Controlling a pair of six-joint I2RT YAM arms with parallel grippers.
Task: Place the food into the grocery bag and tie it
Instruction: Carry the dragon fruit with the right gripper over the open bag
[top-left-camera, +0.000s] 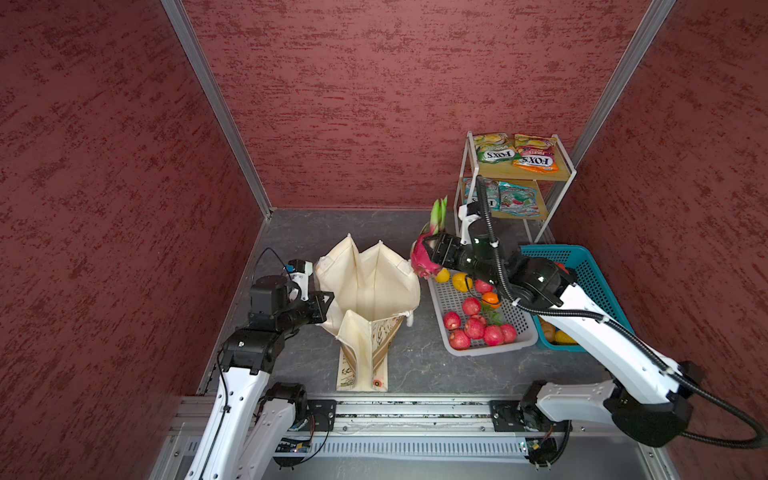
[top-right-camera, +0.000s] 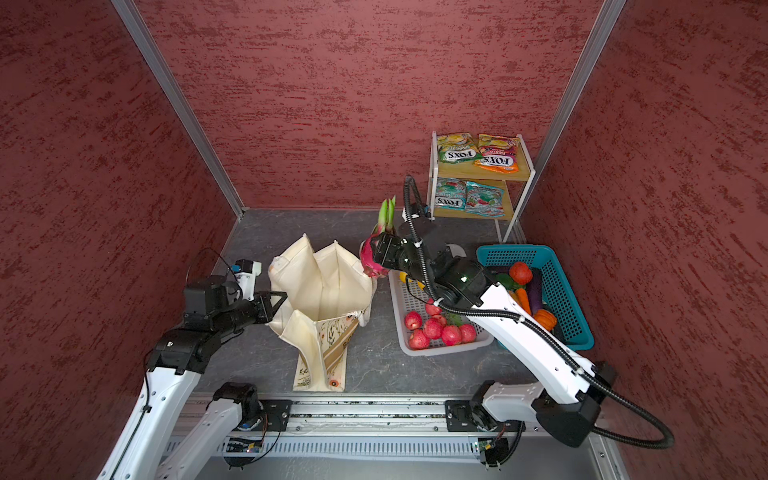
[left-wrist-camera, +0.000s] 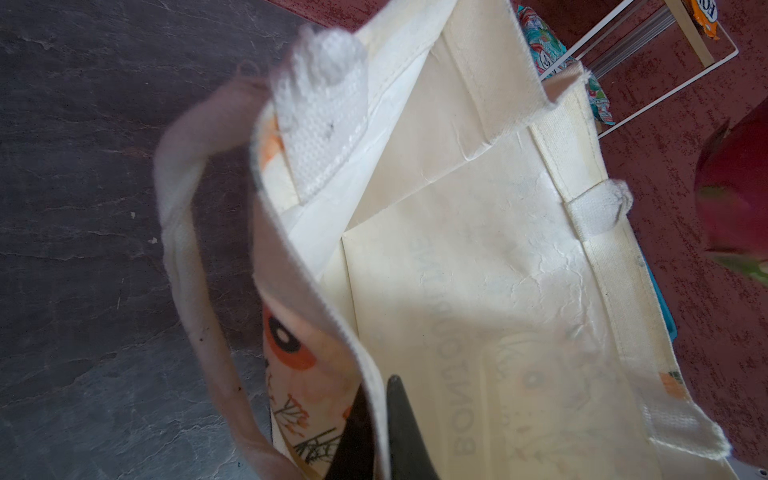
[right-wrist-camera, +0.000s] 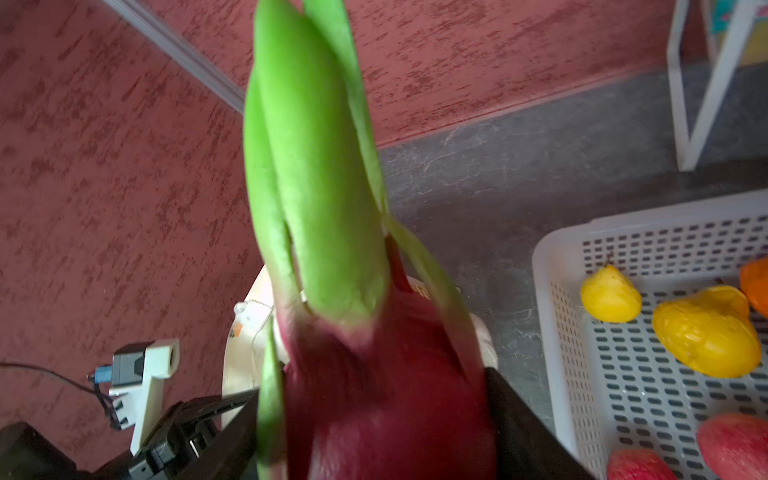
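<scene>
Grocery bag (top-left-camera: 374, 282) rim is pinched at 9 o'clock by left end effector (top-left-camera: 326, 306) to hold the mouth open; dragon fruit (top-left-camera: 419, 259) is gripped by right end effector (top-left-camera: 430, 254) at its 2 o'clock edge, ready for dropping in.

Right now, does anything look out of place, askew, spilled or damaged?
Nothing is spilled or damaged. The grocery bag sags rather than standing square: its near end folds inward, narrowing the mouth, while the left gripper pinches its left rim. The right gripper holds the dragon fruit by the right rim.
</scene>
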